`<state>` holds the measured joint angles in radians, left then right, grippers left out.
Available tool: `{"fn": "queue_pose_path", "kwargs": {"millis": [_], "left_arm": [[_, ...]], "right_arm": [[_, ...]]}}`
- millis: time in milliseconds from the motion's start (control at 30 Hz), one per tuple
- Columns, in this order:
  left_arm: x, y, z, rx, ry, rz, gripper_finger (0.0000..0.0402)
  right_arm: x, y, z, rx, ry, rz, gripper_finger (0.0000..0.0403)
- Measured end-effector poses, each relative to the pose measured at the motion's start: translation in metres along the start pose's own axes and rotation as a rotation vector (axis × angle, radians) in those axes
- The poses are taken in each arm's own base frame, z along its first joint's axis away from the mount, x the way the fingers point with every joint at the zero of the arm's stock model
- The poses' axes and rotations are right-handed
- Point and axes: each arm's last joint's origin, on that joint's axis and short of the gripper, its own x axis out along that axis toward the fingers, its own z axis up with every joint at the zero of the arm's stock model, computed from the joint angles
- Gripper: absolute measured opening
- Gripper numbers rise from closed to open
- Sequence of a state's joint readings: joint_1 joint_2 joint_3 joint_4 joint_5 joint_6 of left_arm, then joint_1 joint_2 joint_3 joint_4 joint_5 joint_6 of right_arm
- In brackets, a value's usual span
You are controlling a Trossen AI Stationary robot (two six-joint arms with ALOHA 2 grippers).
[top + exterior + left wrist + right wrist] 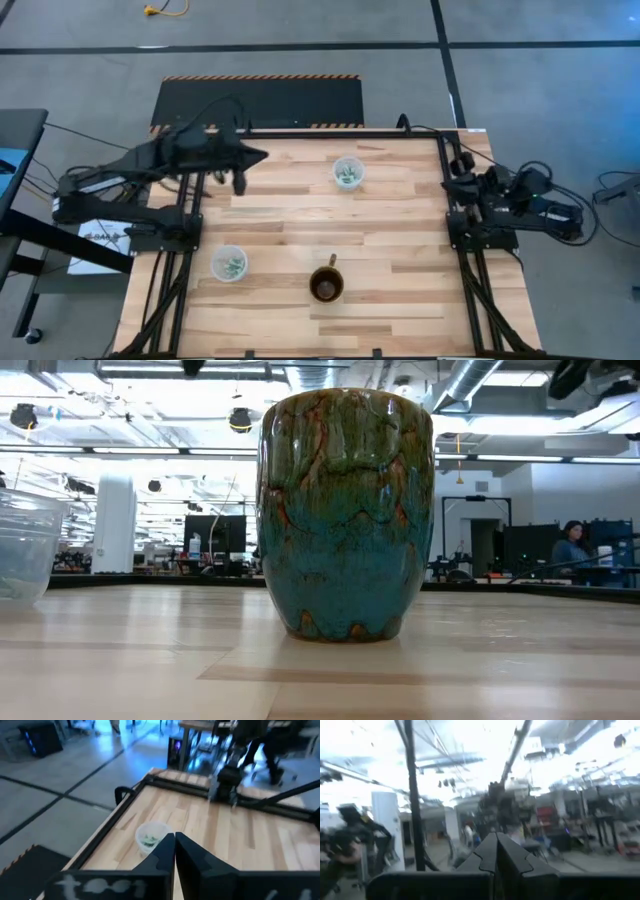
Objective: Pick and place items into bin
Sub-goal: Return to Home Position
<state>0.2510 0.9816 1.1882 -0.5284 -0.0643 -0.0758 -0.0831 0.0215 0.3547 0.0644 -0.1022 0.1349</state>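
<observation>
The items are small pale green-and-white pieces lying in two clear plastic cups, one at the far middle [348, 172] [150, 838] and one at the near left [229, 263]. My left gripper [262, 155] [174, 845] is shut and empty. It hangs above the table's far left part, pointing toward the far cup from its left, well short of it. My right gripper [458, 172] [496, 845] is shut and empty, drawn back over the table's right edge, tipped up toward the room. No bin shows apart from the cups and a mug.
A dark brown mug [327, 285] stands near the front middle; in the low view it fills the centre as a teal-and-brown glazed mug [347, 510], with the near left cup [20, 550] at that picture's edge. Bare wood [400, 230] lies between the cups and the mug.
</observation>
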Motion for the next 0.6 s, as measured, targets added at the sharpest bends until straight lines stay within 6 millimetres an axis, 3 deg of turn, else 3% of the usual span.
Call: {"fn": "queue_pose_path", "kwargs": {"millis": [267, 600], "left_arm": [[-0.049, 0.0, -0.044, -0.028, -0.186, -0.054, 0.0002], [-0.09, 0.009, -0.1, -0.077, -0.359, -0.039, 0.0002]], "right_arm": [[-0.001, 0.004, 0.01, 0.001, -0.04, 0.045, 0.0], [-0.004, 0.006, 0.013, 0.008, -0.085, 0.059, 0.0]]}}
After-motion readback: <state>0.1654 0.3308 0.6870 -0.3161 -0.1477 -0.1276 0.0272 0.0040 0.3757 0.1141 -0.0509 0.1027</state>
